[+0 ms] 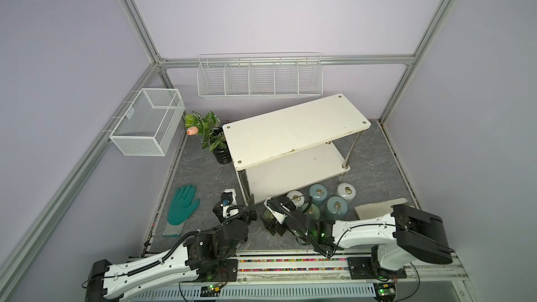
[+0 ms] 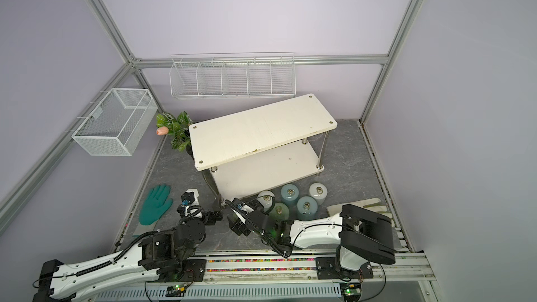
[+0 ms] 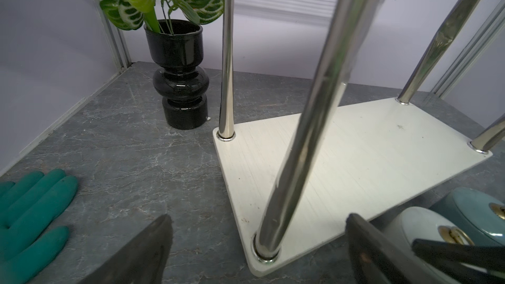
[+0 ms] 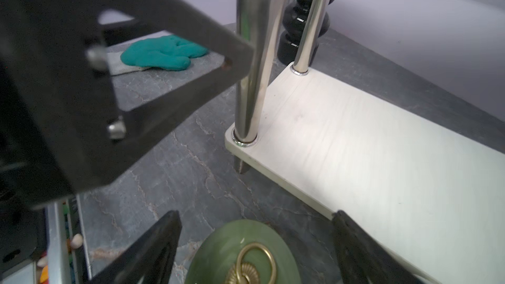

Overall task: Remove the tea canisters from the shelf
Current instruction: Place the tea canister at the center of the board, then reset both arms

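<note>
my right gripper (image 4: pixel 257 211) stands apart, astride an olive green tea canister (image 4: pixel 240 252) on the table (image 1: pixel 377 169), at 6 o'clock of the shelf (image 1: pixel 290 132). my left gripper (image 3: pixel 259 215) gapes wide at 7 o'clock.

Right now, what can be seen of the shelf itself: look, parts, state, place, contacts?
The shelf is a two-tier stand: two cream-white rectangular boards with a faint grain, joined by chrome tube legs, with a screw at each top corner. It stands upright on the grey marbled tabletop, skewed to the walls. Both boards are bare. The tea canisters stand on the tabletop along its front edge, and a black vase stands beside one short end; whether any of them touch it cannot be told.
</note>
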`<state>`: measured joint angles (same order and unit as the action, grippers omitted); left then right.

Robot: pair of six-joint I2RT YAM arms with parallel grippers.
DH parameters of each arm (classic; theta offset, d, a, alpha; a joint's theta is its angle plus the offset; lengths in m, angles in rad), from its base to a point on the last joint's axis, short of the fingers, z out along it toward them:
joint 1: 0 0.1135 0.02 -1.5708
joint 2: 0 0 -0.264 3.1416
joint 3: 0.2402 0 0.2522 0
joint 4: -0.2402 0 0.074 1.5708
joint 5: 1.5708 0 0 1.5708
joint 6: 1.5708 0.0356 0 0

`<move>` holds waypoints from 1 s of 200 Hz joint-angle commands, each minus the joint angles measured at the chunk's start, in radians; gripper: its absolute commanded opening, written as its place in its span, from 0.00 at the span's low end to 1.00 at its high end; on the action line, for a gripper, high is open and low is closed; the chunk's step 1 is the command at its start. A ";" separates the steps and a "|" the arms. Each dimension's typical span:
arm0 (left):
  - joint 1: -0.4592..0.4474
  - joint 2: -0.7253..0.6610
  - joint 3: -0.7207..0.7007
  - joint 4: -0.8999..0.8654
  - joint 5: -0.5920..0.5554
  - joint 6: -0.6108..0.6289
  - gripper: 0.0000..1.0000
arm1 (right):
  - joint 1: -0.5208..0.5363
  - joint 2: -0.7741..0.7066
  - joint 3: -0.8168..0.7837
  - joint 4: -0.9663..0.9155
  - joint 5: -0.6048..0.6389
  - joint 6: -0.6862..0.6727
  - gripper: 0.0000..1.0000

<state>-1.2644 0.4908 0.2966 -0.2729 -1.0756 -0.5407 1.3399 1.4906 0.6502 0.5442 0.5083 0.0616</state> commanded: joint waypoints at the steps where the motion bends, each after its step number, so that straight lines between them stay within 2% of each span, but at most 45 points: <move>1: -0.007 -0.013 0.050 -0.063 -0.043 -0.025 1.00 | 0.006 -0.103 -0.015 -0.062 0.136 -0.021 0.89; 22: -0.007 0.035 0.106 -0.147 -0.100 -0.105 1.00 | 0.006 -0.192 -0.023 -0.161 0.299 0.006 0.89; 48: -0.019 0.174 0.217 -0.302 -0.180 -0.258 1.00 | 0.003 -0.321 -0.075 -0.238 0.466 0.055 0.89; 69: -0.052 0.297 0.311 -0.482 -0.267 -0.447 1.00 | -0.006 -0.444 -0.111 -0.352 0.574 0.129 0.89; 101: -0.080 0.421 0.430 -0.813 -0.341 -0.852 1.00 | -0.021 -0.651 -0.153 -0.583 0.742 0.280 0.89; 115: -0.090 0.456 0.459 -0.892 -0.348 -0.935 1.00 | -0.028 -0.735 -0.161 -0.669 0.781 0.313 0.89; 150: -0.163 0.520 0.518 -0.927 -0.381 -0.929 1.00 | -0.046 -0.845 -0.173 -0.751 0.825 0.313 0.89; 158: -0.177 0.531 0.535 -0.955 -0.382 -0.959 1.00 | -0.052 -0.848 -0.173 -0.755 0.821 0.313 0.89; 178: -0.208 0.557 0.563 -1.120 -0.373 -1.160 1.00 | -0.069 -0.827 -0.163 -0.767 0.816 0.320 0.89; 200: -0.247 0.586 0.568 -1.371 -0.345 -1.516 1.00 | -0.087 -0.791 -0.141 -0.797 0.802 0.345 0.89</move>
<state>-1.4796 1.0508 0.8433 -1.3228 -1.3914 -1.6287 1.2720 0.6693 0.4950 -0.1925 1.2942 0.3603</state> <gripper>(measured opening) 0.996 0.889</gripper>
